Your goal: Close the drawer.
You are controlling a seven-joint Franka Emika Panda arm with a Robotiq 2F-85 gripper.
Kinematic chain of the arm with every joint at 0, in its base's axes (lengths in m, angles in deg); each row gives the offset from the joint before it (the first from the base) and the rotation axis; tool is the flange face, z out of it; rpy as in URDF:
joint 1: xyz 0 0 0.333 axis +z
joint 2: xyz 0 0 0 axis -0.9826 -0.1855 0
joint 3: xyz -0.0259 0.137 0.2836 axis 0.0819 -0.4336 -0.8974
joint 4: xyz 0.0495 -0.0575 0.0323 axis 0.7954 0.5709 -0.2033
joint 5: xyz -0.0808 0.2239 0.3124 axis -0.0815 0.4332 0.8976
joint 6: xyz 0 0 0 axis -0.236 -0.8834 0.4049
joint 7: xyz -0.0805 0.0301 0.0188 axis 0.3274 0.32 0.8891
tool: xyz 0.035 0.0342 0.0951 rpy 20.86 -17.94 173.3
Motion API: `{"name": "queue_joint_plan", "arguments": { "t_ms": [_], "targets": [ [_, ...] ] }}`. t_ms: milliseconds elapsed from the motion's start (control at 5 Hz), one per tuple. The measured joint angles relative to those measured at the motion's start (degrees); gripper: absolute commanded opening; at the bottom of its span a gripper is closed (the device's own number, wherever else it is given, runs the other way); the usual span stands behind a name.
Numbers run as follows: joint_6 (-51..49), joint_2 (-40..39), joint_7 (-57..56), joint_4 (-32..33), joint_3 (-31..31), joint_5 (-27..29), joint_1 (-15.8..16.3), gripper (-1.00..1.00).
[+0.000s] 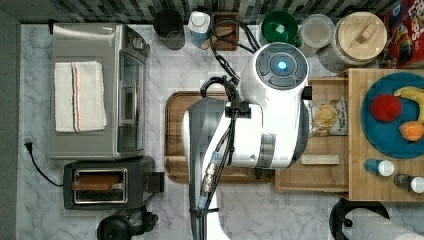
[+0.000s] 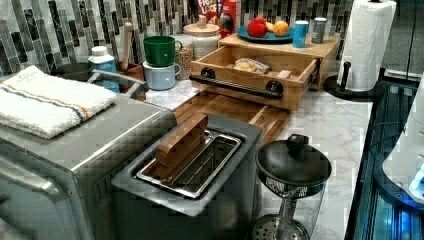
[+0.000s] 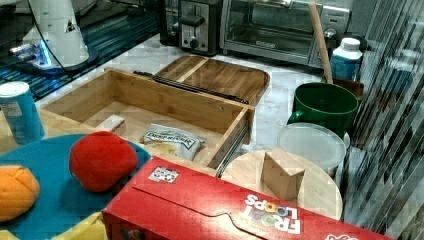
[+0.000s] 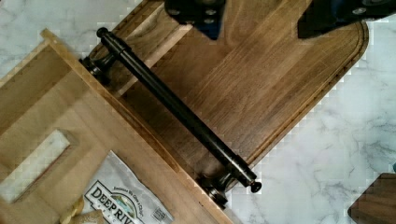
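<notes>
The drawer (image 2: 252, 75) is standing pulled out from under the light wooden top slab (image 2: 280, 47), in the upper middle of the left view, its front wall overhanging the dark brown cutting board (image 2: 235, 112) on the marble table (image 2: 330, 125). A black bar handle (image 4: 175, 109) is running along the drawer's front, mounted on two round posts. Inside the drawer a chip bag (image 3: 170, 139) is lying flat near the middle, and a small pale block (image 3: 111, 123) is sitting apart from it toward the right view's left.

In the wrist view the pincer (image 4: 261, 21) is hanging over the cutting board, clear of the handle, its two dark fingers (image 4: 201, 14) spread wide with nothing between them. In the top view the white arm (image 1: 260, 120) is covering the drawer's front and much of the cutting board at the centre of the frame.

On the slab a blue plate (image 1: 387, 117) is carrying a red fruit (image 1: 385, 108), an orange one (image 1: 412, 131) and a banana (image 1: 412, 94), at the right edge of the top view. A toaster oven (image 1: 95, 90) with a folded towel (image 1: 79, 96) on top is filling the upper left of the top view, with a toaster (image 1: 107, 182) below it. A green mug (image 2: 161, 50) is standing at the back wall in the left view, and a paper towel roll (image 2: 367, 42) in its upper right
</notes>
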State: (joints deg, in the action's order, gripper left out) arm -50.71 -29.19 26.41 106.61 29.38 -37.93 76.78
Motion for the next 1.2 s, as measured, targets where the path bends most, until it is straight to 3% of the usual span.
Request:
{"name": "queue_joint_plan", "arguments": {
  "t_ms": [400,600,800,1200],
  "targets": [
    [0.6,-0.7,-0.1,0.3,0.0,0.0,-0.4,-1.00],
    [0.7,-1.1,-0.1,0.9,0.7,0.1,-0.6,1.00],
    [0.7,-1.2,-3.7,1.3,1.7,0.1,-0.5,1.00],
    [2.3,-1.1,-23.3,2.7,1.1,0.1,-0.5,1.00]
  ]
}}
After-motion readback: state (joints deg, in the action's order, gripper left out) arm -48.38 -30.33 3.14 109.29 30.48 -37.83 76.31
